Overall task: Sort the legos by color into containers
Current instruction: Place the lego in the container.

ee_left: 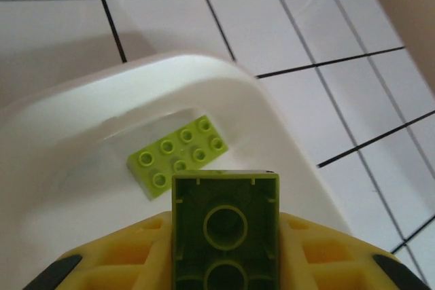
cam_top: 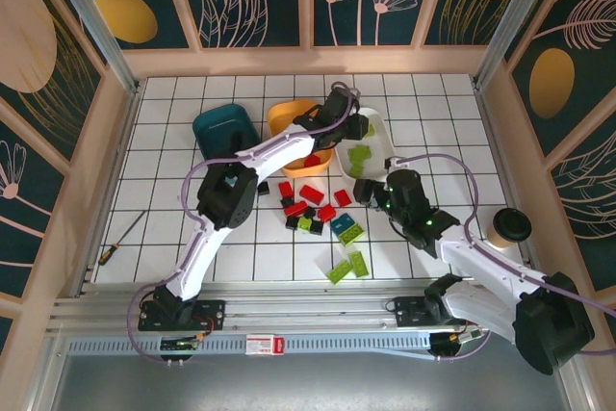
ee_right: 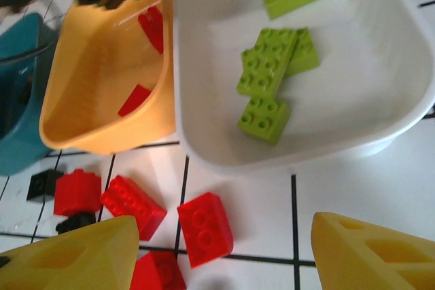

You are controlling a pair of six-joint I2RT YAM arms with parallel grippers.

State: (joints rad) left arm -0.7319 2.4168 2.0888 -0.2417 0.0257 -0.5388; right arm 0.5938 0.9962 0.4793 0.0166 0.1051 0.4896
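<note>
On the far left of the white tiled bench (cam_top: 192,267) lies a screwdriver (cam_top: 120,238). Next comes the dark teal tub (cam_top: 223,128). Just beside it is the orange tub (cam_top: 287,115), with a few red bricks (ee_right: 134,100) inside. The white tub (cam_top: 383,146) sits right up against the orange one. The left arm (cam_top: 269,151) reaches across the orange tub to the white tub. The left jaws are almost shut and pinch a lime green brick (ee_left: 224,225), which hangs above the white tub with its hollow side facing the wrist camera. Under it, on the floor of the white tub, another lime brick (ee_left: 178,156) lies with its bumps up. More lime bricks (ee_right: 265,69) lie in the same tub. In front of the tubs, loose legos lie on the bench: red ones (cam_top: 310,193), small black ones (cam_top: 294,221), one teal brick (cam_top: 344,225), and lime ones (cam_top: 346,267) nearest the arms. The right arm (cam_top: 472,257) comes in from the right. The right jaws hang over the loose red bricks, near the white tub, standing open with nothing in them. Far to the right stands a cup with a dark top (cam_top: 510,228).
</note>
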